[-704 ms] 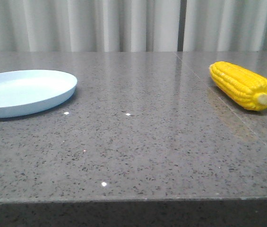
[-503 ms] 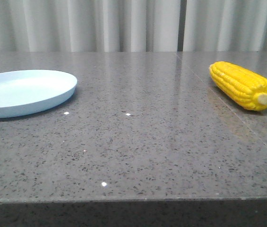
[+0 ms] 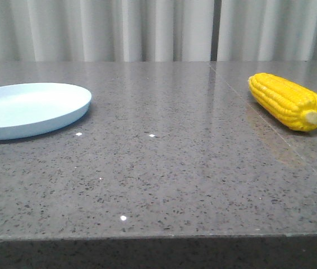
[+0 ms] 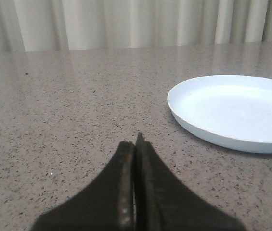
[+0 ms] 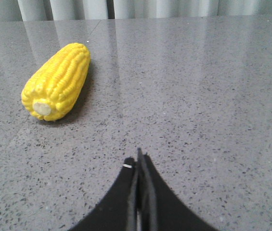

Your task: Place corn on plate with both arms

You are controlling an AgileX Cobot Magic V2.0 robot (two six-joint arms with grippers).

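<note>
The yellow corn (image 3: 288,101) lies on the grey stone table at the right, its pale stub end toward the front. It also shows in the right wrist view (image 5: 57,81). The pale blue plate (image 3: 29,109) sits empty at the left, and shows in the left wrist view (image 4: 234,110). My left gripper (image 4: 136,144) is shut and empty, well above the table, short of the plate and to one side of it. My right gripper (image 5: 139,161) is shut and empty, short of the corn and to one side of it. Neither gripper shows in the front view.
The grey speckled table (image 3: 164,168) has a seam line (image 3: 270,131) running past the corn. Its front edge (image 3: 158,238) is near the camera. White curtains (image 3: 147,28) hang behind the table.
</note>
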